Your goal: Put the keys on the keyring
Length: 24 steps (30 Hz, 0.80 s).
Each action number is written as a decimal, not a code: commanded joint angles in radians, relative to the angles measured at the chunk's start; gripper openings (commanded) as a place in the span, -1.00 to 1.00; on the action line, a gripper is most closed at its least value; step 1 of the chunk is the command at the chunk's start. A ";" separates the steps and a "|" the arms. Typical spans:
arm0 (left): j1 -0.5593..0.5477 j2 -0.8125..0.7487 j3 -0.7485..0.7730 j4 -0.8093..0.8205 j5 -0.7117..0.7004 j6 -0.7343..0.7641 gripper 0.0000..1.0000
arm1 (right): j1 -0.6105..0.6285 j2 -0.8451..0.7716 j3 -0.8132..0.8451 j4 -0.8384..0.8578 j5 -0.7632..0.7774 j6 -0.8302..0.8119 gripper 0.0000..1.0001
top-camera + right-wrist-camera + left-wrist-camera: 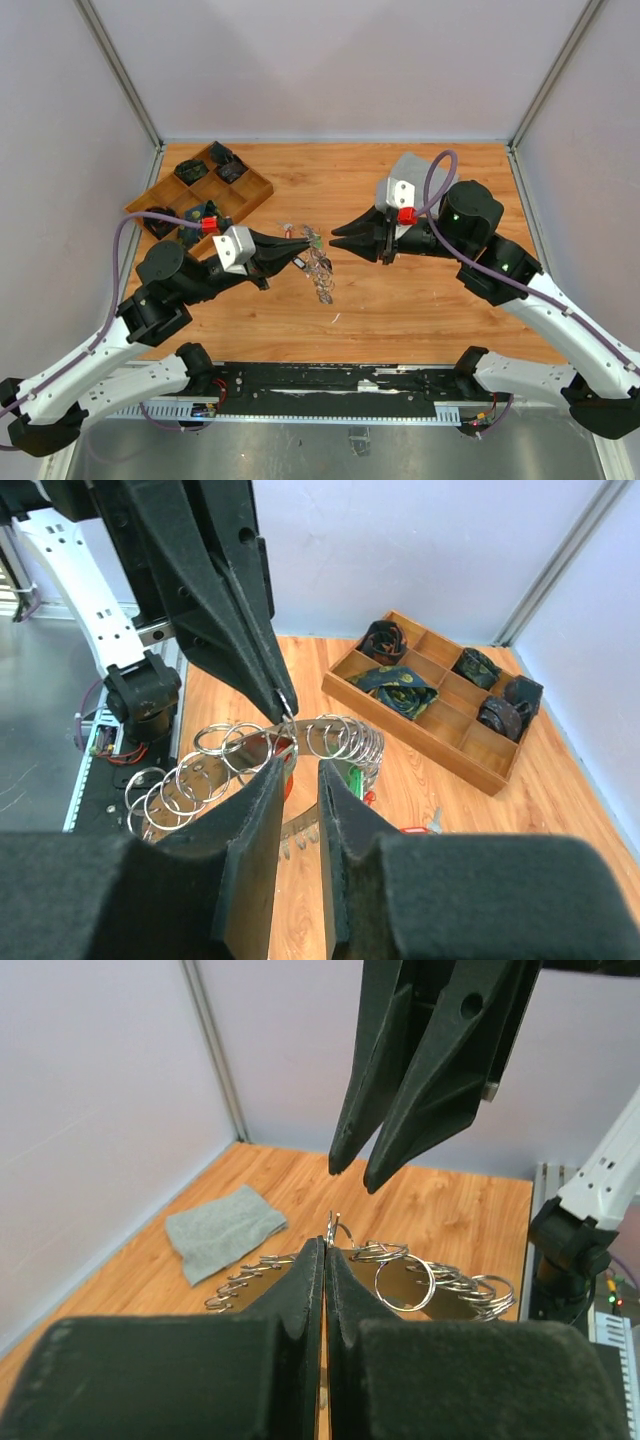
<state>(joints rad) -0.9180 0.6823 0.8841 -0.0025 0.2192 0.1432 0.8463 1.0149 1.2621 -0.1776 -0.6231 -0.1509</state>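
Observation:
The keyring is a thin metal band strung with several small split rings and hangs well above the table. My left gripper is shut on one small ring at the keyring's top. My right gripper faces it from the right, close to the keyring, with its jaws a little apart and nothing between them. Keys hang among the rings: one with a green tag and one with a red tag. Another red-tagged key lies on the table beyond.
A wooden tray with compartments of dark rolled items stands at the back left. A grey cloth lies at the back, partly behind the right arm. Grey walls enclose the table on three sides.

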 commanded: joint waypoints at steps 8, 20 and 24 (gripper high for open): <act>-0.004 -0.040 -0.047 0.212 0.123 -0.105 -0.99 | 0.002 0.010 0.023 0.082 -0.201 0.019 -0.55; -0.004 -0.032 -0.052 0.241 0.159 -0.118 -0.99 | 0.003 0.000 0.000 0.119 -0.218 0.050 -0.50; -0.004 -0.030 -0.052 0.241 0.161 -0.119 -0.99 | 0.003 0.009 -0.001 0.122 -0.233 0.054 -0.49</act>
<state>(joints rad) -0.9180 0.6571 0.8310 0.1596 0.3649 0.0349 0.8463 1.0256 1.2625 -0.1001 -0.8215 -0.1131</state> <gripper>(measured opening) 0.010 0.252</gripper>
